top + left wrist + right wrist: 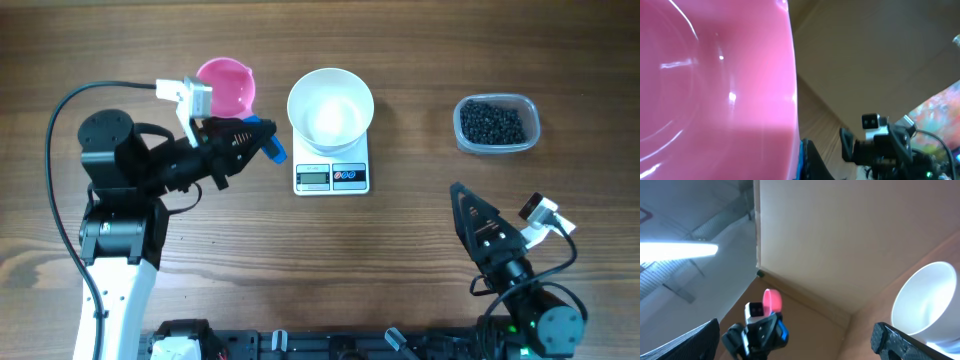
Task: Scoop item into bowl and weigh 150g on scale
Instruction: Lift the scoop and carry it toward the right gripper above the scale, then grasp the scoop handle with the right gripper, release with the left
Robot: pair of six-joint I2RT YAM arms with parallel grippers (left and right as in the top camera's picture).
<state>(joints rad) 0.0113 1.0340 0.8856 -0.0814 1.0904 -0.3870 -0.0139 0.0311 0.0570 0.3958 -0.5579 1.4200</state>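
The white bowl (330,105) stands on the white scale (332,177) at the table's middle and looks empty. The item, small black beads (492,123), fills a clear tub at the right. My left gripper (258,140) is shut on the blue handle (273,150) of a pink scoop (229,85), held left of the bowl. That scoop's pink cup (715,85) fills the left half of the left wrist view. My right gripper (470,212) stands open and holds nothing, near the front right. In its view, the scoop (772,300) shows between its fingers and the bowl at the right edge.
The clear plastic tub (530,110) sits at the far right, apart from the scale. The left arm's black body (120,160) and its cable (60,110) take up the left side. Bare wood lies in front of the scale.
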